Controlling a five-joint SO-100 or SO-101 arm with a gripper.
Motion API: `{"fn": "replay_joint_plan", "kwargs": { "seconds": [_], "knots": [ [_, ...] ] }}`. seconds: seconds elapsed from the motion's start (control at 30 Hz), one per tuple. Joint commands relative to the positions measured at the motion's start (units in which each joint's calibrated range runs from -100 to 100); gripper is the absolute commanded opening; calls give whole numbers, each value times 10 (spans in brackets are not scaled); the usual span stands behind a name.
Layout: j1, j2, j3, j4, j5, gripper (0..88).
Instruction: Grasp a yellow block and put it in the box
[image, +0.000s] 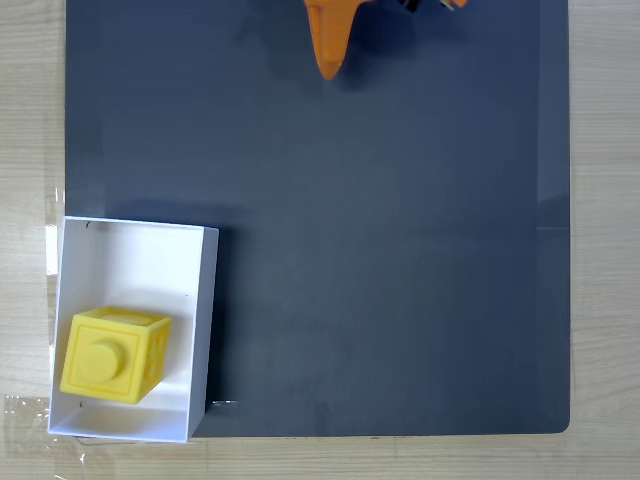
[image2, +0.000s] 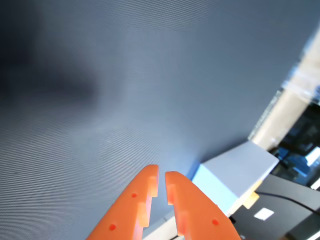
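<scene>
Jaws of the orange gripper (image2: 161, 175) stand nearly together in the wrist view, their tips apart by only a thin slit and with nothing between them; their lower parts run off the bottom edge of that picture. From the fixed view, looking down, the gripper (image: 329, 68) shows as a single orange point at the top edge, the arm behind it cut off by the frame, so the jaws cannot be told apart there. It hangs over the dark grey mat (image: 380, 250), well apart from the box (image: 130, 255), which sits at the mat's lower left corner, partly on the pale wood tabletop (image: 30, 120). The box's long axis runs top to bottom in the fixed view, slightly tilted. The yellow block (image: 112, 355) lies inside the box, in its lower left part, touching or almost touching the left wall. Its round stud faces up toward the camera, a little tilted to the lower left, and a recessed side panel shows on its right face. The marks on that panel are too small to read. In the wrist view the box (image2: 240, 170) appears as a pale corner just right of the jaw tips, its inside hidden, and the background at the right edge is blurred.
</scene>
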Motion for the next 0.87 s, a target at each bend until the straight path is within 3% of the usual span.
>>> {"fn": "replay_joint_plan", "kwargs": {
  "seconds": [0.0,0.83],
  "knots": [
    [1,-3,-9,16,-1,25],
    [2,-4,-5,8,4,19]
  ]
}}
